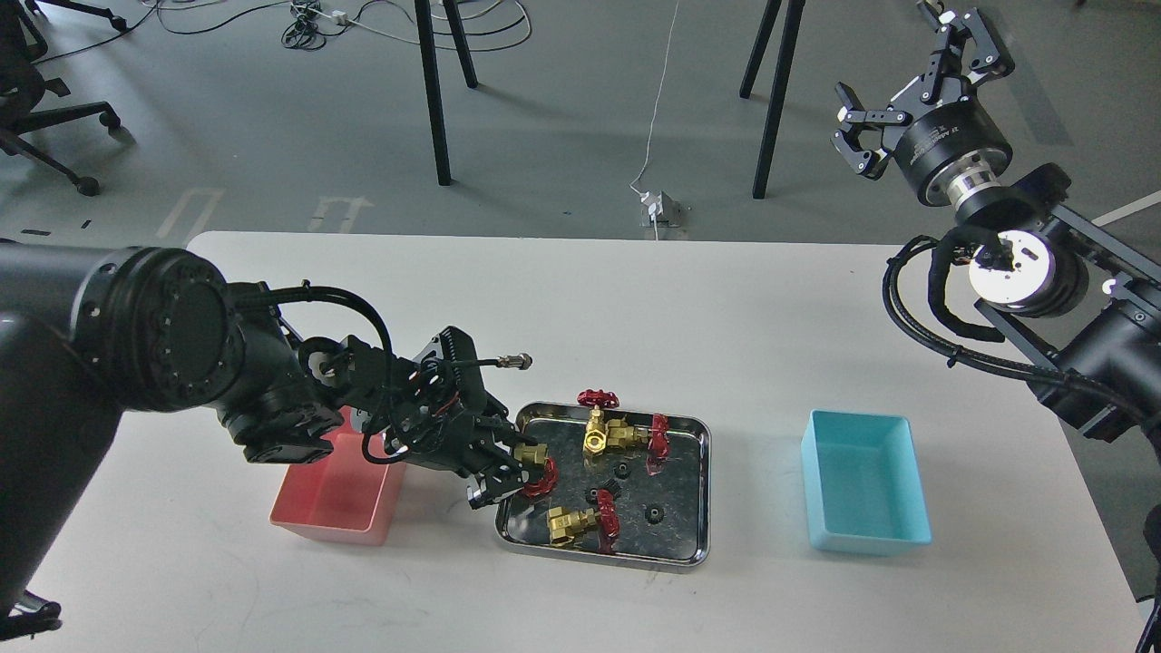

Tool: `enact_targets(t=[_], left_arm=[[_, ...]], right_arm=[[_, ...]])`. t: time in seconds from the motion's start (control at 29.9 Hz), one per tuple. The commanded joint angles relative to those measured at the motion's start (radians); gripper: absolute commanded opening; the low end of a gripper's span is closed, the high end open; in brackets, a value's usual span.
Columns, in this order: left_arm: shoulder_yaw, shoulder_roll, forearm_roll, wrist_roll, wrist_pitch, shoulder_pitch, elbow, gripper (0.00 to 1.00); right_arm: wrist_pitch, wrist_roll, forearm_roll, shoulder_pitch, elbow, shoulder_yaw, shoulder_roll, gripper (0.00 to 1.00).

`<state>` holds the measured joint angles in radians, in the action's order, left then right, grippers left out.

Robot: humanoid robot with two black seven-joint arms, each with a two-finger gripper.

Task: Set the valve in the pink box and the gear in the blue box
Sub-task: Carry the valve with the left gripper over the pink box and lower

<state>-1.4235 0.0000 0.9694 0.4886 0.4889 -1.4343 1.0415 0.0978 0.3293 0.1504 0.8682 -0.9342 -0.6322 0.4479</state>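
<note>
Left end effector (508, 472) clamped on brass valve (535, 464) with red handwheel, right end effector (893, 86) spread apart

A single head-mounted camera is looking forward and steeply down from above the near edge of the white rounded-corner worktop (580, 299). The worktop is filling the lower two thirds of the frame at fairly close range, while the grey concrete floor (272, 118) is showing across the upper third. The arms are entering from the left and right edges.
</note>
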Motion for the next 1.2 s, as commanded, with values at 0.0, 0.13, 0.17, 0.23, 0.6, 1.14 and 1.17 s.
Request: enact_targets(t=[0.0,0.13,0.17,0.23,0.6,1.14,1.17], left_arm=[[0.000,0.000,0.000,0.000,0.000,0.000,0.000,0.10],[0.009,0.000,0.000,0.000,0.000,-0.006,0.005,0.08],[0.011,0.000,0.000,0.000,0.000,-0.012,0.011,0.07],[0.015,0.000,0.000,0.000,0.000,-0.026,0.018,0.07],[0.140,0.222,0.011,0.000,0.000,-0.282,0.268,0.07],[0.153,0.774,0.382,0.000,0.000,-0.155,0.333,0.08],[0.156,0.787,0.391,0.000,0.000,-0.143,0.331,0.08]], right_arm=[[0.000,0.000,0.000,-0.005,-0.002,-0.001,0.000,1.00],[0.000,0.000,0.000,-0.008,-0.002,-0.003,0.000,1.00],[0.000,0.000,0.000,-0.011,-0.002,-0.006,0.000,1.00],[0.000,0.000,0.000,-0.009,0.000,-0.009,0.000,1.00],[-0.128,-0.019,0.021,0.170,0.000,-0.024,-0.006,1.00],[-0.182,-0.069,0.052,0.325,0.015,0.135,-0.061,1.00],[-0.182,-0.067,0.052,0.318,0.015,0.134,-0.061,1.00]])
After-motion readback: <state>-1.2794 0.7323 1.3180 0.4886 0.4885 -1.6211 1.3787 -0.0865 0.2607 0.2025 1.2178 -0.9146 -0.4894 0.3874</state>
